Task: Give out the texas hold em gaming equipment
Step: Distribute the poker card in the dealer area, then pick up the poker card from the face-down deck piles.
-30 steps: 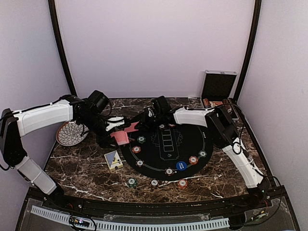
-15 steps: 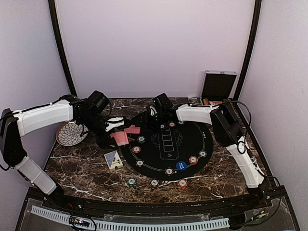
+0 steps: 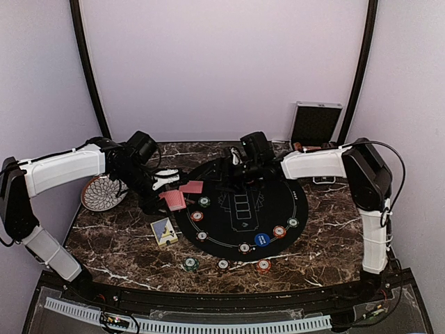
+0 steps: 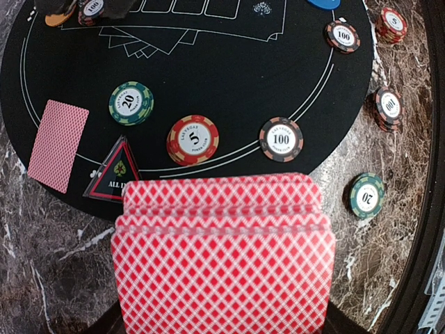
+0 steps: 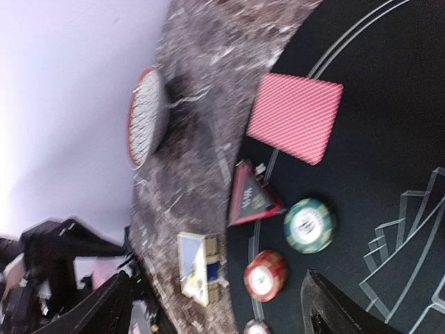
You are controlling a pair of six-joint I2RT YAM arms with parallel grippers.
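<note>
Dealing step, prob: left claw (image 3: 170, 191) clenched on card deck (image 4: 222, 257) at mat's (image 3: 278, 202) left edge; right claw (image 3: 224, 172) open, empty, near one face-down card (image 5: 295, 117) on mat's far-left edge. Next: pinch top card only, w/o fanning deck.

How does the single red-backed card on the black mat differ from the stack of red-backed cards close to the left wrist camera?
Number: the single card is one card; the stack is many, slightly stepped. Support: the single card lies flat on the black mat near its edge; the stack is held off the table in the shut left gripper. Both show the same red diamond-pattern back.
</note>
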